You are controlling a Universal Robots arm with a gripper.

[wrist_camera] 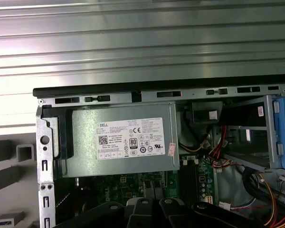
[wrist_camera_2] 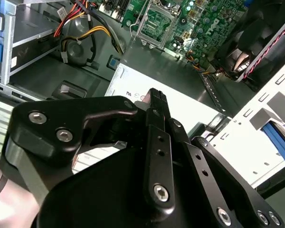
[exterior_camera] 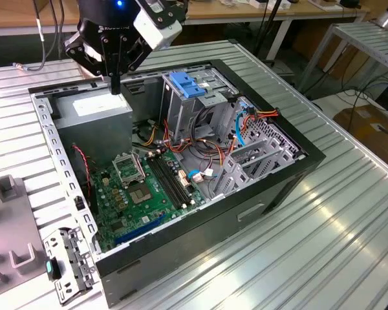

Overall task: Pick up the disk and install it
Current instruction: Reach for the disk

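Your hand [exterior_camera: 115,87] hangs over the far corner of the open computer case [exterior_camera: 181,242], which lies on the ribbed metal table [exterior_camera: 323,245]. It points straight down at the big grey box [exterior_camera: 94,113] in that corner. The tips are just above the box's top, near its white sticker [wrist_camera: 130,138], and you cannot tell if they touch it.

The two fingers [wrist_camera_2: 156,123] are pressed together. There is nothing between them, so your hand is closed and holds nothing.

The tall metal cage [exterior_camera: 181,113] with the blue latch [exterior_camera: 186,84] on top stands inside the case, to the exterior view's right of your hand. It is near your hand but apart from it. The green board [exterior_camera: 139,194] lies flat on the case floor, closer to the exterior camera than the grey box. Red, yellow and black wires run between the board and the cage.

Now the disk. In the second wrist view, a flat grey piece [wrist_camera_2: 280,118] with a blue strip [wrist_camera_2: 278,137] along its edge sits just past a white metal wall [wrist_camera_2: 256,156] with slots in it. It is off to one side of your fingers and apart from them, with the wall in between. It may be the disk, but so little of it shows that you cannot tell. Your hand is not on it.
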